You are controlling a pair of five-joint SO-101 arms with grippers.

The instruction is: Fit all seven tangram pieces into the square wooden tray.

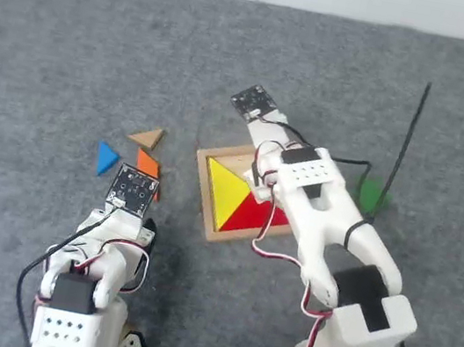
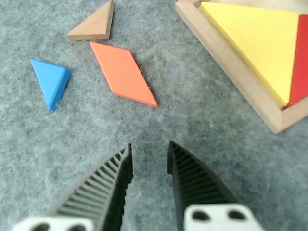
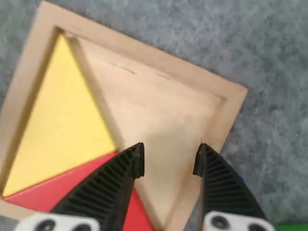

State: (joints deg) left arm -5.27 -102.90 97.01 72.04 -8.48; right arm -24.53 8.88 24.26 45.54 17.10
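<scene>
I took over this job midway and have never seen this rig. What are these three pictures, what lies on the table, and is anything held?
Two small robot arms sit side by side at a grey table. One picture looks down from above; the other two come from a camera on each wrist. The left end effector is open and empty, near an orange parallelogram, a blue triangle and a wood-coloured triangle. The right end effector, also open and empty, hangs over the wooden tray, which holds a yellow triangle and a red triangle. A green piece lies beside the right arm.
</scene>
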